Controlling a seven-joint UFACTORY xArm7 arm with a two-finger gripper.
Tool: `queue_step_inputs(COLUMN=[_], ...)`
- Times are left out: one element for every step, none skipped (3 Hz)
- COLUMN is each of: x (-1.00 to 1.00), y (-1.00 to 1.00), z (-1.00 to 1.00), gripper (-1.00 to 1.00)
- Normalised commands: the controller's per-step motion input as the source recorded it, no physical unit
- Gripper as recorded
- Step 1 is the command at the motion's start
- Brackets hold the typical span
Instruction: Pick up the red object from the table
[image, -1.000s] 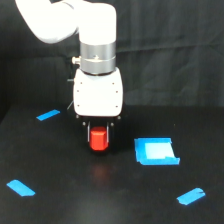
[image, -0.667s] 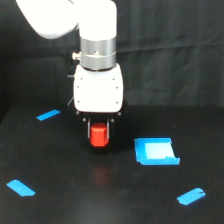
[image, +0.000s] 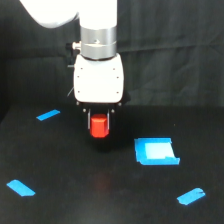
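The red object (image: 99, 126) is a small red-orange block held between the dark fingers of my gripper (image: 99, 125). The gripper is shut on it and hangs under the white wrist housing (image: 98, 80). The block is lifted off the black table (image: 100, 195); a dark gap and a faint reddish reflection show beneath it. The fingers hide the block's sides.
A blue square piece (image: 156, 151) lies on the table to the exterior view's right of the gripper. Blue tape strips lie at the left back (image: 48, 115), left front (image: 20, 188) and right front (image: 191, 196). A black cloth backdrop hangs behind.
The gripper has risen with the red object held in it, so the block now hangs higher above the table. The blue piece and tape strips have not moved.
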Motion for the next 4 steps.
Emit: queue_step_inputs(x=[0.01,-0.03,-0.02,0.02], y=[-0.05,-0.07,-0.05,-0.05], z=[0.9,0.88,0.87,0.88], gripper=[-1.0,-0.97,-0.95,-0.95])
